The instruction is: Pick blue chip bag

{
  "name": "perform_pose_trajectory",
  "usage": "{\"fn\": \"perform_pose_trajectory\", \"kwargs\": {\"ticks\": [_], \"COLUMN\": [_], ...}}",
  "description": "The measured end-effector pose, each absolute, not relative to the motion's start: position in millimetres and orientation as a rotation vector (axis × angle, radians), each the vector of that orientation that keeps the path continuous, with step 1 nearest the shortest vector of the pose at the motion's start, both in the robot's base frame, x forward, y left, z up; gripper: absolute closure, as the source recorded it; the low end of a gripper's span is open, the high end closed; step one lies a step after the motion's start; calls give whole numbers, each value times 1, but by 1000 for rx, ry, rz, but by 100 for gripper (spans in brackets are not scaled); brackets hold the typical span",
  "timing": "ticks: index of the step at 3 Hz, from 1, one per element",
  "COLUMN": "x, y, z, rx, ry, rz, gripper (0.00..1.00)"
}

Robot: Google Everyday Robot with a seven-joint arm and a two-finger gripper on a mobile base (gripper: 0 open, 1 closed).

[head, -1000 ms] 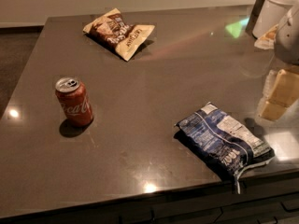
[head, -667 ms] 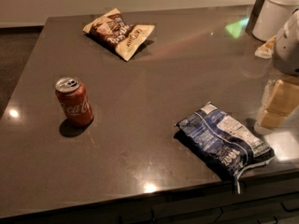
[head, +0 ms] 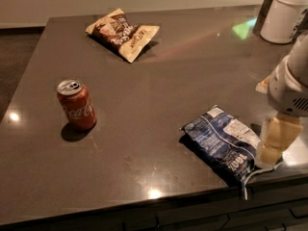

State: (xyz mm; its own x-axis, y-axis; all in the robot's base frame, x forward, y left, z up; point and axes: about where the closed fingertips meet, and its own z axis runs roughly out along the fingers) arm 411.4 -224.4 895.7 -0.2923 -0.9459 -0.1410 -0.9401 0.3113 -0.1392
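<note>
The blue chip bag (head: 224, 143) lies flat near the front right edge of the dark table (head: 159, 81). It is crinkled navy foil with white label patches. My gripper (head: 273, 142) hangs at the right edge of the view, just right of the bag's right end and close above the table. Its pale fingers (head: 276, 134) point down beside the bag. Nothing is in them that I can see.
A red soda can (head: 76, 104) stands upright at the left. A brown-and-tan chip bag (head: 123, 33) lies at the back. A white round container (head: 288, 14) stands at the back right corner. The table's front edge runs just below the blue bag.
My gripper has come down and a little left, closer to the blue bag's right end. The bag, the can and the brown bag have not moved.
</note>
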Motion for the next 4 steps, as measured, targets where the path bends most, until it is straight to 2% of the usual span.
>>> {"fn": "perform_pose_trajectory", "kwargs": {"ticks": [3,4], "x": [394,392], "y": [-201,-197], "z": [843,839], "rx": [-1787,-1797], "ry": [2353,2339], "rz": [102,105], "gripper": [0,18]}}
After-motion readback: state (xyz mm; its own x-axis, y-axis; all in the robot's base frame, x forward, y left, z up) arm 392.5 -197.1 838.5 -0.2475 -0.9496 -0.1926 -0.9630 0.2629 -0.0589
